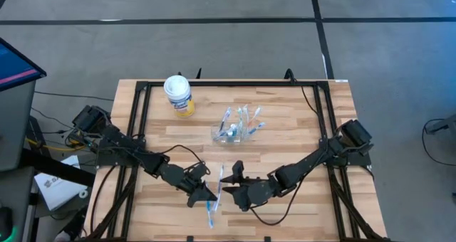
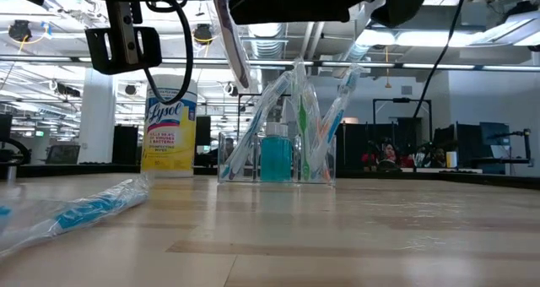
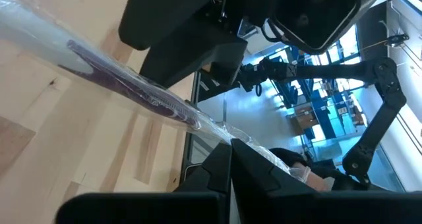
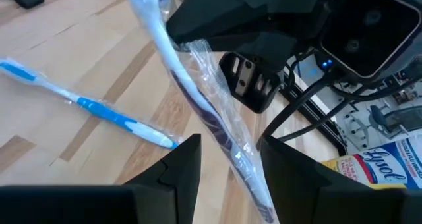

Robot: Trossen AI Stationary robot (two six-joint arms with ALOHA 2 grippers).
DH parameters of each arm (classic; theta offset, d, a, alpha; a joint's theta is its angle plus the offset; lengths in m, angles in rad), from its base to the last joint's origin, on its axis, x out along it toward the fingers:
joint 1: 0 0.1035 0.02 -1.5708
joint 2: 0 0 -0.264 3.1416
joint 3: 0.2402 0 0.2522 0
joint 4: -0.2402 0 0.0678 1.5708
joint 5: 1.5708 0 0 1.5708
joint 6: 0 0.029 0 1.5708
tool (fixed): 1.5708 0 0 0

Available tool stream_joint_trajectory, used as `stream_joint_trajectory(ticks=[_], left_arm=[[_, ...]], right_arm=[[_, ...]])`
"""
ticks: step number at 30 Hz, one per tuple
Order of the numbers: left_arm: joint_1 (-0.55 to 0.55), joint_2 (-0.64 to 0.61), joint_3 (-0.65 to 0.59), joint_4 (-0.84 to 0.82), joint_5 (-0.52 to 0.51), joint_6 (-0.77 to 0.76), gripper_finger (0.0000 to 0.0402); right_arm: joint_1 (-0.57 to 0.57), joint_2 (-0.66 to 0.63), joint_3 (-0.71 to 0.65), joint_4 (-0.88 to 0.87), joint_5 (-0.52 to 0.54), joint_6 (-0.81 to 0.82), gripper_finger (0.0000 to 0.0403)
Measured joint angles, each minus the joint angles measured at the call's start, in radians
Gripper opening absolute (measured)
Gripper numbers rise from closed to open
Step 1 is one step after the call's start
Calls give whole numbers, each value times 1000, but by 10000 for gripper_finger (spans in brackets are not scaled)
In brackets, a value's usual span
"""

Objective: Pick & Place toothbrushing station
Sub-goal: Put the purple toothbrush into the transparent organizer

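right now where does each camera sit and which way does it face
High: overhead, straight down on the table; both arms, holder with brushes.
Low: table height, level toward holder and wipes tub; arms overhead.
Left wrist: behind left end effector, facing wrapped toothbrush.
Right wrist: behind right end effector, on the same wrapped toothbrush, blue toothbrush beside.
Shared: both wrist views show that wrapped brush.

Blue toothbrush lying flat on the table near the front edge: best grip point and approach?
Grip the blue toothbrush mid-handle, coming straight down with jaws across its width. It lies flat in a clear wrapper, nothing touching it, and the handle is its thickest part; the bristle end looks too thin to pinch reliably.
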Motion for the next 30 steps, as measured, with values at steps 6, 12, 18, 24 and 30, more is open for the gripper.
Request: stream_joint_trajectory(ticks=[6,12,18,24,30], left_arm=[[0,0,0,4,1,0,0],[0,0,0,19,2,0,0],[5,0,0,59,5,0,0],[4,0,0,83,5,0,0],[4,0,0,91,5,0,0]], right_arm=[[0,0,1,5,-1,3,147],[0,0,1,6,-2,1,147],[0,0,1,15,-2,0,144],[0,0,1,17,-3,0,123],[0,0,1,39,-3,0,99]])
